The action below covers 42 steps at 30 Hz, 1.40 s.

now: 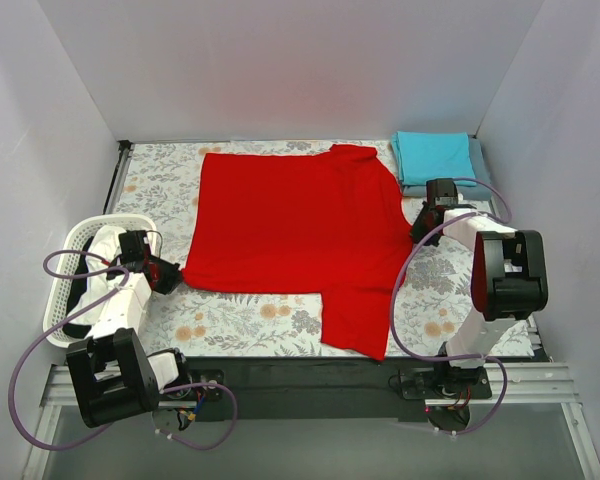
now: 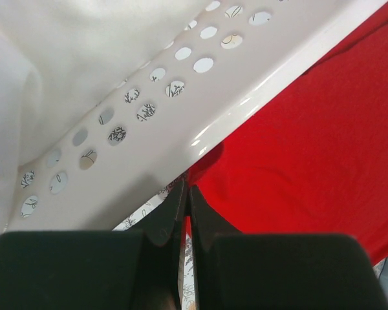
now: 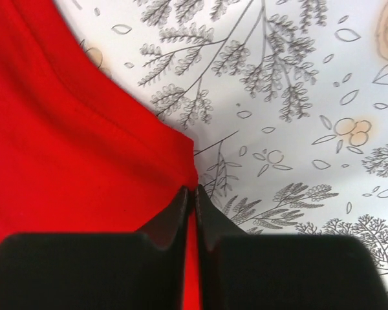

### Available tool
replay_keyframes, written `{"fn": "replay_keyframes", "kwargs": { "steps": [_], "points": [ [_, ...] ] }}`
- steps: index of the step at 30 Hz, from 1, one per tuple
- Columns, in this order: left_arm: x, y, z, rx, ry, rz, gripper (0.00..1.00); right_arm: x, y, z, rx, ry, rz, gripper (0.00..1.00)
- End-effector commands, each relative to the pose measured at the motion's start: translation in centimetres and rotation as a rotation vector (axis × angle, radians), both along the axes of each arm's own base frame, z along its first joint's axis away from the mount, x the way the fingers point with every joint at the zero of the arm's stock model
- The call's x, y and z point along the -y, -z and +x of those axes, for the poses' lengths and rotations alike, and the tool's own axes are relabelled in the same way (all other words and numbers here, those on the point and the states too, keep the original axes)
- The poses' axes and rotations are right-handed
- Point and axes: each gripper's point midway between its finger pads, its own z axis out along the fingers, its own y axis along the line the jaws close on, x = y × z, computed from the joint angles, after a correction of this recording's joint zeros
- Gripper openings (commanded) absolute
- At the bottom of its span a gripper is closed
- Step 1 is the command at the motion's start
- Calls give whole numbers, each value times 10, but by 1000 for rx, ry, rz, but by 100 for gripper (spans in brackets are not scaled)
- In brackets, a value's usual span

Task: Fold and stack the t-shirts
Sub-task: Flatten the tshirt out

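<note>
- Three t-shirts are on the table. The red t-shirt (image 1: 290, 230) lies spread flat across the middle of the flowered tablecloth (image 1: 250, 325), with one flap reaching down toward the near edge on the right side.
- In the far right corner the teal t-shirt (image 1: 435, 155) sits folded on top of the grey-blue t-shirt (image 1: 480, 165), of which only a strip shows along the edges. This pile lies just off the red shirt's far right corner.
- The left gripper (image 1: 172, 275) is down at the red shirt's near left corner. Its wrist camera shows the fingertips (image 2: 178, 206) pressed together, with a sliver of red cloth caught between them.
- The right gripper (image 1: 425, 228) is at the shirt's right edge, beside the pile. From its wrist, the two fingers meet on the hem where the red cloth comes to a corner, and a red strip shows between them.
- The white basket (image 1: 80, 240) stands at the table's left side, its perforated wall right beside the left gripper and the pinched corner. Some white material sits inside it, but I can't make out what.
</note>
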Motion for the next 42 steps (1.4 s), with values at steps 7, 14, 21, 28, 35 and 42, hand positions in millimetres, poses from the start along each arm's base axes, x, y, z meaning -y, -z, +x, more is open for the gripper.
{"fn": "replay_keyframes", "kwargs": {
  "steps": [7, 14, 21, 28, 35, 42],
  "points": [
    [0, 1, 0, 11, 13, -1, 0, 40, -9, -6, 35, 96, -20, 9],
    [2, -1, 1, 20, 22, -8, 0, 29, -23, -15, 71, 59, 29, 65],
    [3, 2, 2, 23, 9, -19, 0, -10, -47, -79, 126, -71, 78, 68],
    [4, 5, 4, 37, 7, -27, 0, -64, -47, -172, 94, -224, 138, 65],
    [8, 2, 9, 67, 23, -37, 0, -97, -25, -240, -65, -311, 128, 62],
    [8, -4, 12, 85, 47, -25, 0, -110, 0, -297, -237, -398, 22, 61]
  ]
}}
